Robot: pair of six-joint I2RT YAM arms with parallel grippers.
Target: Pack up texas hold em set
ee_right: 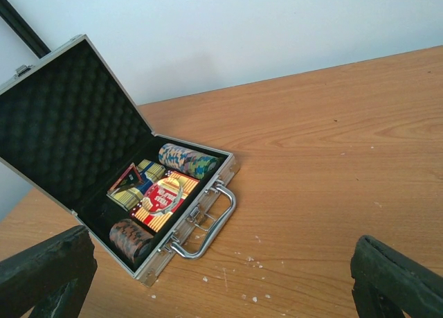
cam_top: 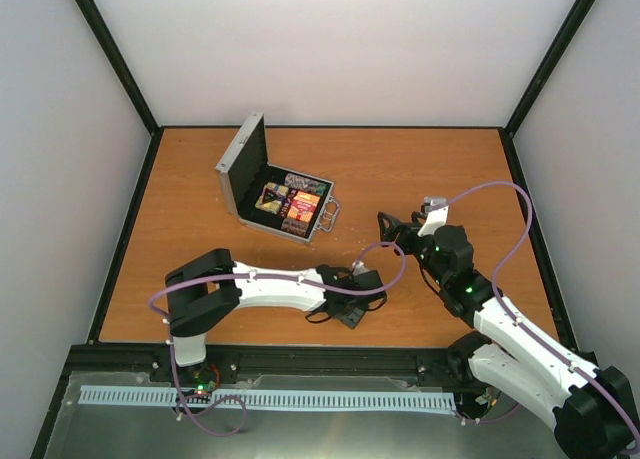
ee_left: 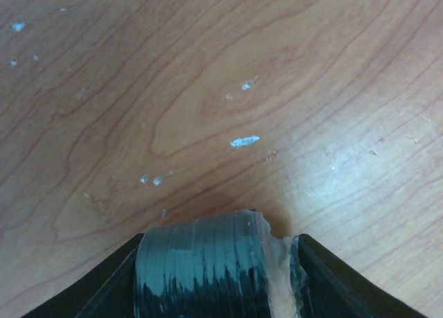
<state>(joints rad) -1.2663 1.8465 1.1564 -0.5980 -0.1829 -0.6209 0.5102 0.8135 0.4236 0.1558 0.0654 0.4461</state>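
Silver aluminium case (cam_top: 243,159), lid raised, far-left of centre on wood-grain table (cam_top: 450,169); white walls around.
Contents: two chip stacks (ee_right: 187,160), two card boxes (ee_right: 163,200). Near front edge, well apart from case, left gripper (cam_top: 355,304) pinches one dark wrapped chip roll (ee_left: 201,269); right gripper (ee_right: 221,280) spread wide.

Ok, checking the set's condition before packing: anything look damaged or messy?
The chip stack within the left gripper has ragged, torn-looking clear wrap at one end. Pale flecks dot the table around it and near the case.
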